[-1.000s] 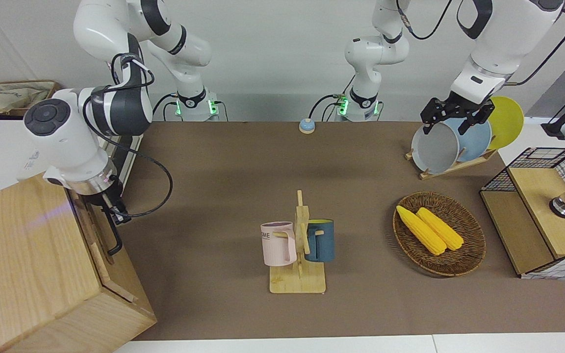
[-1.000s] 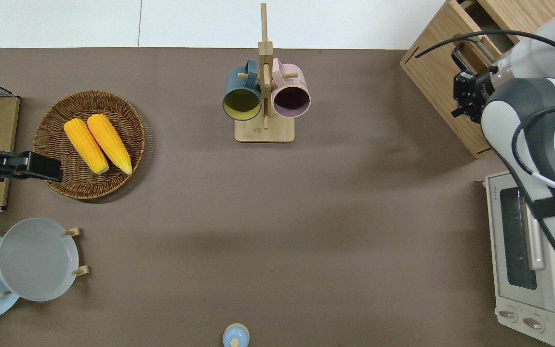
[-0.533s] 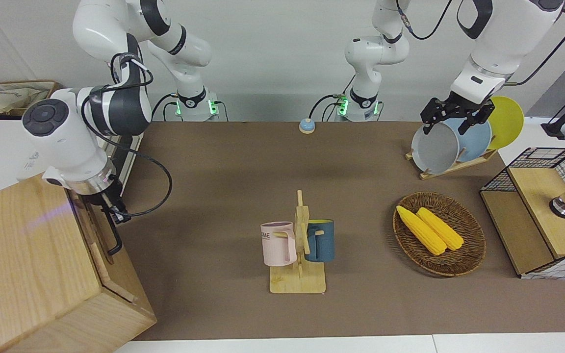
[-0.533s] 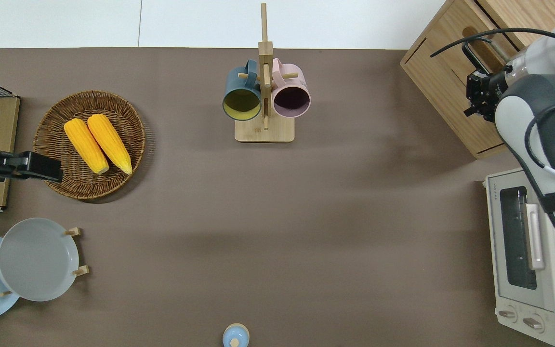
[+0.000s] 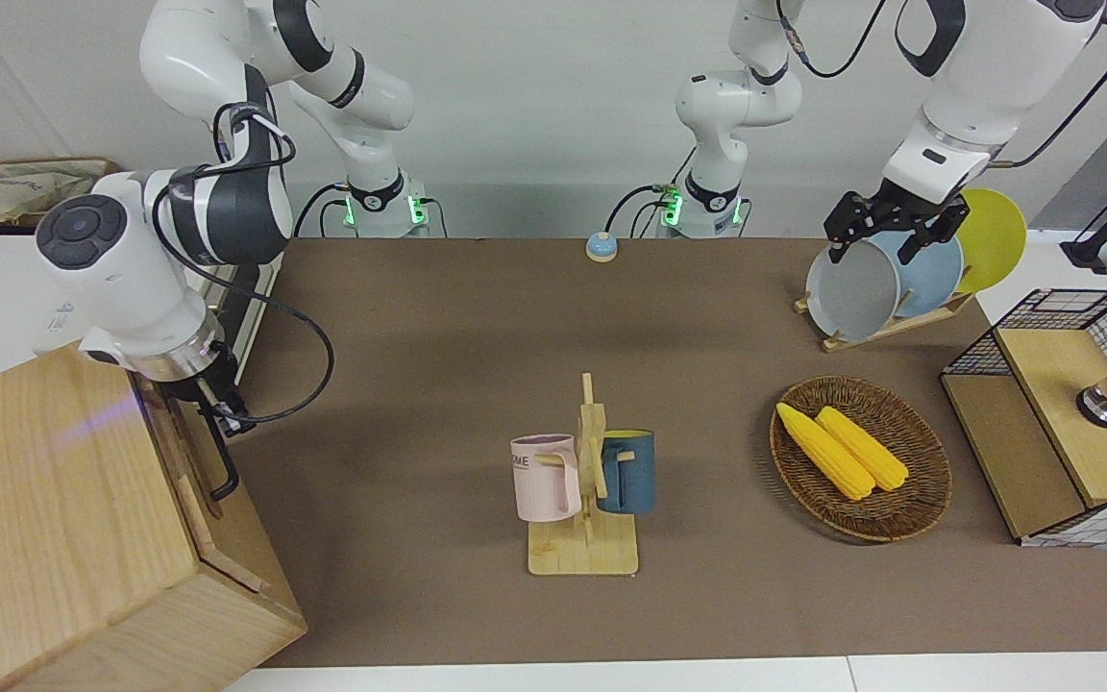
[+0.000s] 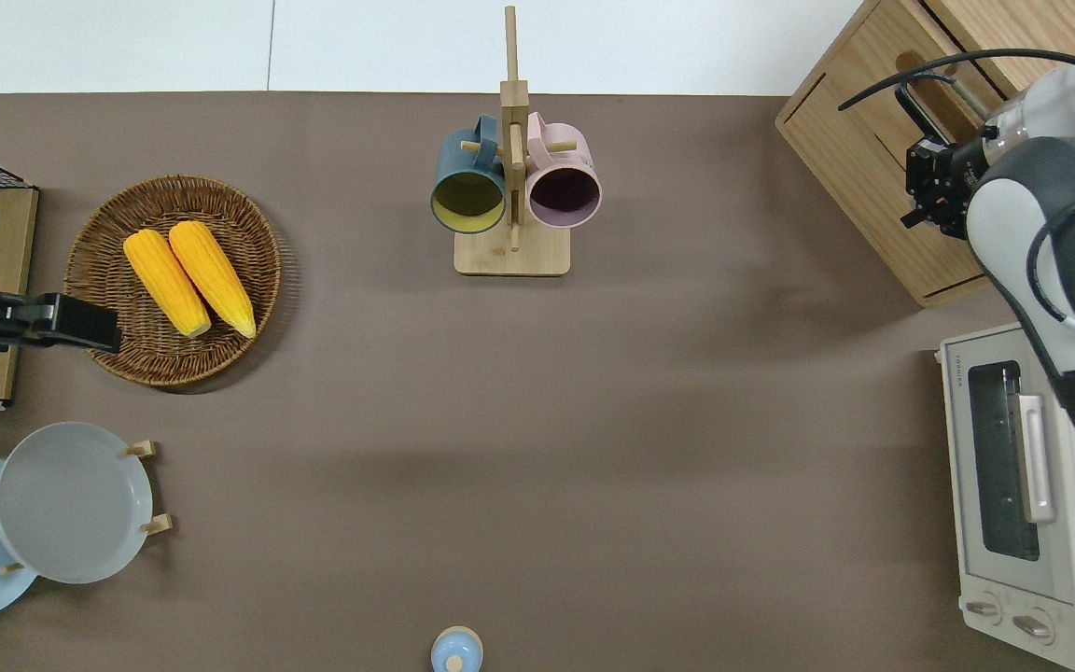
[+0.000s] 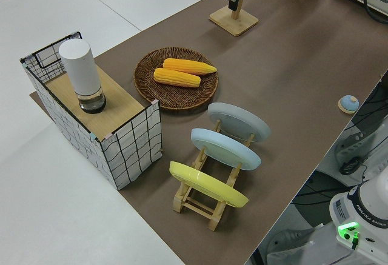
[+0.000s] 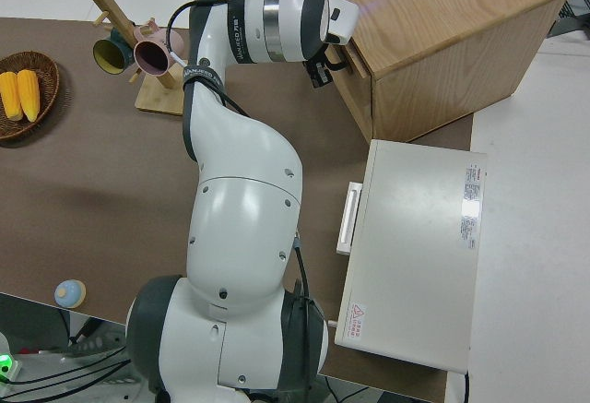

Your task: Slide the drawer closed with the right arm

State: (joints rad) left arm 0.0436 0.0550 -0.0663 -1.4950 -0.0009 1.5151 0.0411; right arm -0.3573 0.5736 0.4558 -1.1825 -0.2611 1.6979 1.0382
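Overhead view: right arm's fingers [image 6: 920, 191] at the drawer [image 6: 883, 140] front, flush with cabinet; grip state unclear.

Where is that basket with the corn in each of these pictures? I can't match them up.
Front view: basket in the lower half, toward the left arm's end.
Overhead view: basket in the upper half, toward the left arm's end.
Left side view: basket in the upper middle.
Right side view: basket cut off by the picture's edge, near the top.
Shared landmark: the mug rack, in every view.
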